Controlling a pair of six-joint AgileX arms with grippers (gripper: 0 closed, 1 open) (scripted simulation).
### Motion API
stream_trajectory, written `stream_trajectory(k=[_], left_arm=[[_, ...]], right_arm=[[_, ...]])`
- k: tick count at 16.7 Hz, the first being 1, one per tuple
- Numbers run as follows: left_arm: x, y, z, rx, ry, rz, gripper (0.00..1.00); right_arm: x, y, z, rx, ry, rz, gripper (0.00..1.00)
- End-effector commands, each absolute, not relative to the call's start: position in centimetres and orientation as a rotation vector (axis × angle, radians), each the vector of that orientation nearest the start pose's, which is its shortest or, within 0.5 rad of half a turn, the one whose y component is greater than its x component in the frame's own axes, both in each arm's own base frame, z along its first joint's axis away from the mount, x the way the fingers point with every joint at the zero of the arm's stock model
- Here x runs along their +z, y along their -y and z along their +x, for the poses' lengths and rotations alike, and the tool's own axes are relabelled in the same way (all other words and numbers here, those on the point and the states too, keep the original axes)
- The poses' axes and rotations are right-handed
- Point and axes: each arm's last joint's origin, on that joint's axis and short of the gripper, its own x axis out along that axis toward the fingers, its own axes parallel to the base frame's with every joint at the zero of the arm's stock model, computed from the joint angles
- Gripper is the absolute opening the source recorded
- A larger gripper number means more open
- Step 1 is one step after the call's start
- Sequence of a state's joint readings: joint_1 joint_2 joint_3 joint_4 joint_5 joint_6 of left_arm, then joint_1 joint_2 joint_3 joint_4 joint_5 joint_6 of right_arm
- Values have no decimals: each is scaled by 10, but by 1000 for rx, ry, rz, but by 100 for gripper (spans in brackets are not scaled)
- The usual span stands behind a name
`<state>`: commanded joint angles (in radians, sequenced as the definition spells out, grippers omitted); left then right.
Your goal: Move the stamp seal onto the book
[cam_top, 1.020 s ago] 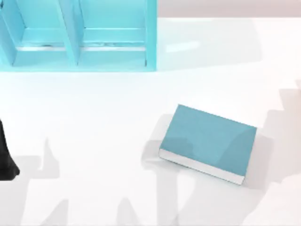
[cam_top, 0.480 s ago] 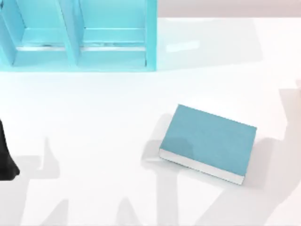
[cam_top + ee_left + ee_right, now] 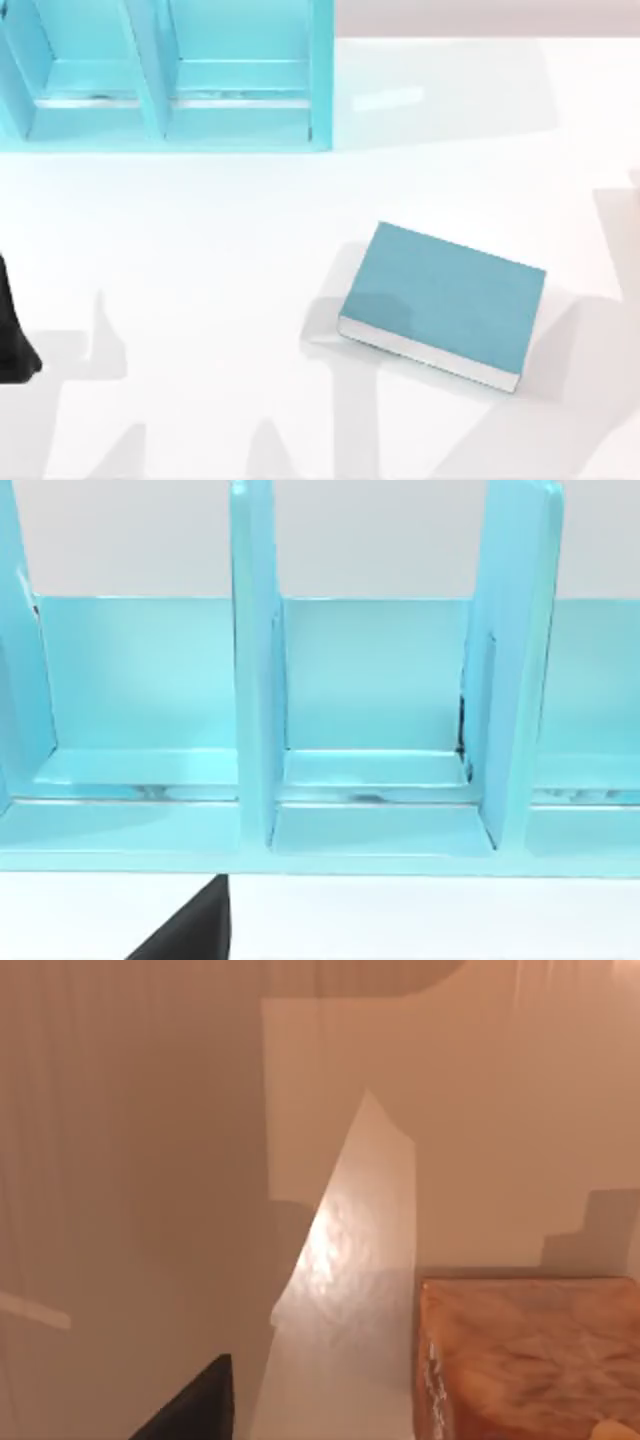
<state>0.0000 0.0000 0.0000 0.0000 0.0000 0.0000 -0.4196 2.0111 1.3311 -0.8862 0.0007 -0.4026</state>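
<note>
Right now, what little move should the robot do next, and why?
Probably bring the right hand over the stamp seal. The book lies flat, its cover bare, and the right wrist view catches only part of the seal, so the hand seems off to the side. The left arm sits parked at the table's left edge.

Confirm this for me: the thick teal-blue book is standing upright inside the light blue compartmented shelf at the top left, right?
Not quite. In the top view the thick teal-blue book lies flat on the white table, right of centre, well apart from the light blue compartmented shelf, which does stand at the top left.
</note>
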Motion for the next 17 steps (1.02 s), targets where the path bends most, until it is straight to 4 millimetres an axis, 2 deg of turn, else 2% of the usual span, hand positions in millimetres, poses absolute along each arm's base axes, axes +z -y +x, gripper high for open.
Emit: stream_trajectory(k=[12, 17], left_arm=[[160, 1, 106, 0, 0, 0, 100], [160, 1, 106, 0, 0, 0, 100]], right_arm=[[132, 147, 336, -9, -1566, 7, 2], [132, 147, 336, -9, -1566, 7, 0]])
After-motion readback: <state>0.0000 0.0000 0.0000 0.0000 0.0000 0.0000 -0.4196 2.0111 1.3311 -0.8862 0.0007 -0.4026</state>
